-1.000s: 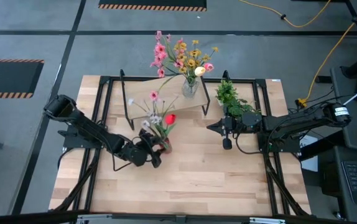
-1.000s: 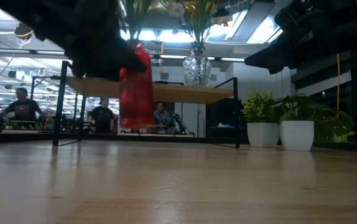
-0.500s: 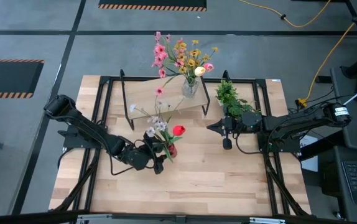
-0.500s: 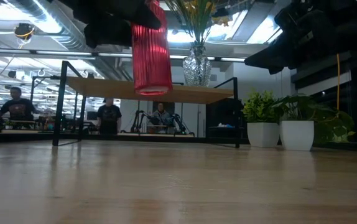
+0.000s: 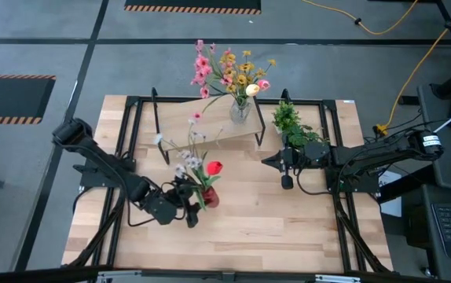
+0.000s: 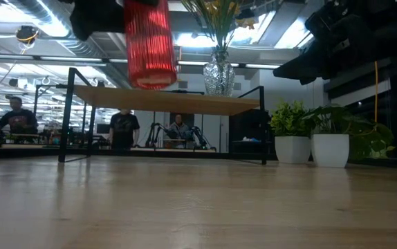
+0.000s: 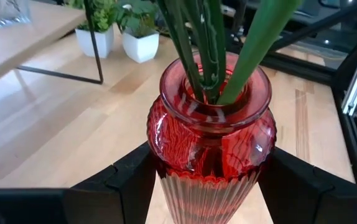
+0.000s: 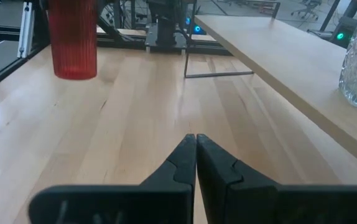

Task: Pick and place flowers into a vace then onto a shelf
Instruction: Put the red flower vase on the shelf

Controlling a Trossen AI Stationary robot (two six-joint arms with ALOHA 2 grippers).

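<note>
A red ribbed glass vase (image 5: 209, 197) holds the flowers (image 5: 195, 156): a red tulip, white heads and a pink one on thin green stems (image 7: 204, 43). My left gripper (image 5: 192, 201) is shut on this vase, which hangs high above the table in the low view (image 6: 149, 40). The shelf (image 5: 203, 130), a light-wood board on black legs, carries a clear glass vase (image 5: 240, 111) of pink and yellow flowers on its right part. My right gripper (image 5: 276, 161) is shut and waits right of centre, holding nothing (image 8: 195, 142). My left gripper pinches the red vase between its two fingers (image 7: 127, 182) on the ribbed body just under the bulging shoulder (image 7: 211, 163). The fingers come in level from the table's left side. The vase is upright and lifted clear of the table, its stems rising above it.
Green potted plants in white pots (image 6: 292, 144) stand at the shelf's right end, close to my right arm. The shelf's black legs (image 6: 66, 117) stand on the table's far half. Bare wooden tabletop (image 5: 257, 224) stretches across the near half. People sit in the room beyond (image 6: 19, 117).
My left gripper has carried the red vase with its flowers upward, from about shelf-board height to above the board in the low view. The vase has stayed upright in the hold. My right arm has kept still.
</note>
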